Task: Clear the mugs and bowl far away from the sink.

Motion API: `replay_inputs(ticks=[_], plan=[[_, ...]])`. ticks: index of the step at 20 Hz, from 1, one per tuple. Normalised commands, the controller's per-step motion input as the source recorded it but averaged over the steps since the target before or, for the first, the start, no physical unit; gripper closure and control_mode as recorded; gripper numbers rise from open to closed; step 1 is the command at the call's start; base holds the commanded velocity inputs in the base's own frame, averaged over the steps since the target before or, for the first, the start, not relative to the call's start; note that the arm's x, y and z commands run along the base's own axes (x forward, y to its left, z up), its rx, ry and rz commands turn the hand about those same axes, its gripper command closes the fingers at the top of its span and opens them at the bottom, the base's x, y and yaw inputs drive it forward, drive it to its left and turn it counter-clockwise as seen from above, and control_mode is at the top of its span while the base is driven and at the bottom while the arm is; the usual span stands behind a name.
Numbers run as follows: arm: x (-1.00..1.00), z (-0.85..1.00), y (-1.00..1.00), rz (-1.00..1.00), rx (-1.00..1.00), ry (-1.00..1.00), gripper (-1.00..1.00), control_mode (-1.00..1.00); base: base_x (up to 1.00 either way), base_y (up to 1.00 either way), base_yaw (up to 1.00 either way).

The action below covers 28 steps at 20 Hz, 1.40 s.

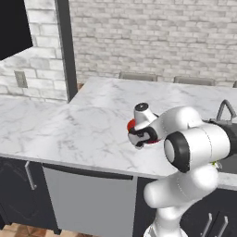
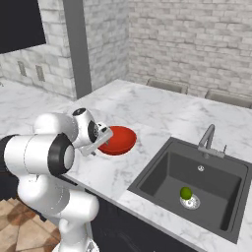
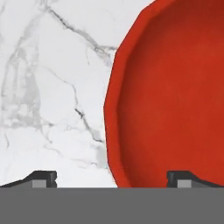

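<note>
Bowl sits on the tabletop just left of the sink, too close to it, so it looks like the piece being cleared now; a small green fruit lies by the sink drain. Fingers are spread wide and empty, hand pointing down over the bowl's side away from the sink. In the hand view the rim runs between the two tips, one over bare marble and one over the bowl's inside, which reads as lined up for a rim pinch.
</note>
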Motion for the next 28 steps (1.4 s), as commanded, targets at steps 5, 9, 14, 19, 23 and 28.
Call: replay_inputs(ticks=[5,9,14,19,23,28], plan=[[0.48,-0.29,0.00,0.05,-0.02,0.00,-1.00,-1.00,0.00,0.00,0.00],[0.43,-0.22,0.00,0.06,0.00,0.01,-1.00,-1.00,0.00,0.00,0.00],[0.22,-0.19,-0.15,0.09,0.00,0.04,1.00,-1.00,0.00,0.00,0.00],[0.01,-0.13,-0.11,0.02,0.00,0.09,1.00,-1.00,0.00,0.00,0.00],[0.00,-0.03,-0.08,0.00,0.00,0.02,1.00,-1.00,0.00,0.00,0.00],[-0.08,0.16,-0.05,0.00,0.01,0.01,1.00,-1.00,0.00,0.00,0.00]])
